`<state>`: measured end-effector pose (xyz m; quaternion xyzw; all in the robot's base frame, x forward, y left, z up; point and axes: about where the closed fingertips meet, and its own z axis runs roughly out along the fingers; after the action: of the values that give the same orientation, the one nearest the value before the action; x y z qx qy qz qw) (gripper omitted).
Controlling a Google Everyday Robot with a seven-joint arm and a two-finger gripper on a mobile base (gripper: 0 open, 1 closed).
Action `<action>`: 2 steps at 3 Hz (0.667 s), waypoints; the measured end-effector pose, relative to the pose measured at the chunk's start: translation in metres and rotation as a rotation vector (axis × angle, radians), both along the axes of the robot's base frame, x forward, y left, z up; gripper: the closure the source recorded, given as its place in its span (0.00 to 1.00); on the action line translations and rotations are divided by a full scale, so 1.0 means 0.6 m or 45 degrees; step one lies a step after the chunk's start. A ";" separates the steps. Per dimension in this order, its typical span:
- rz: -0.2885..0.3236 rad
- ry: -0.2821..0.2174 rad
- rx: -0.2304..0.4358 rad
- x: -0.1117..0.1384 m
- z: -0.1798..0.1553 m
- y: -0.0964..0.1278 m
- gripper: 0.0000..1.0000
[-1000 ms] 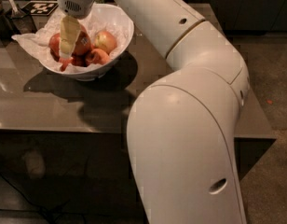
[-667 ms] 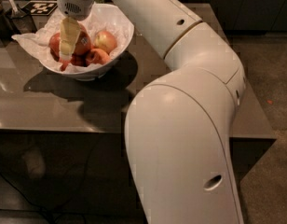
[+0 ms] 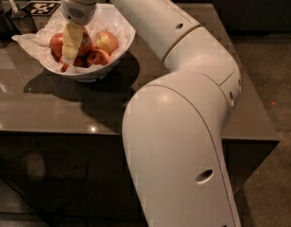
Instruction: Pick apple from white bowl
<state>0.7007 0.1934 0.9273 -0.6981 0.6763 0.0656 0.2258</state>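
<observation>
The apples (image 3: 106,41) lie heaped in the white bowl (image 3: 89,74), which stands near the far left corner of the table (image 3: 41,110). At least four red and yellow fruits show on the crumpled paper lining (image 3: 28,41), which spills over the bowl's left rim. None has been lifted out.

The pincer (image 3: 67,59) reaches down toward the bowl on its left side, its tip still above the fruit, in front of the leftmost apple (image 3: 56,44) and the one beside it. From this angle it reads as one pale shape, so I cannot tell whether it is spread or pressed together, but it is not yet pinching an apple.

Compared with a second ago, the pincer sits slightly lower over the heap, and the wrist housing above it has sunk toward the rim. The bend of the white arm (image 3: 183,126) has also shifted in the foreground. The bowl and apples look unmoved.

I judge that the descent is still under way and the grasp itself is the next step. The fruit is packed close, so a neighbour may roll, or the paper may be caught along with the apple.
</observation>
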 end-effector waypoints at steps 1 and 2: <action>-0.003 0.024 -0.003 0.004 -0.014 -0.007 0.00; -0.003 0.024 -0.003 0.004 -0.014 -0.007 0.00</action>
<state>0.7033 0.1894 0.9187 -0.6971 0.6792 0.0711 0.2184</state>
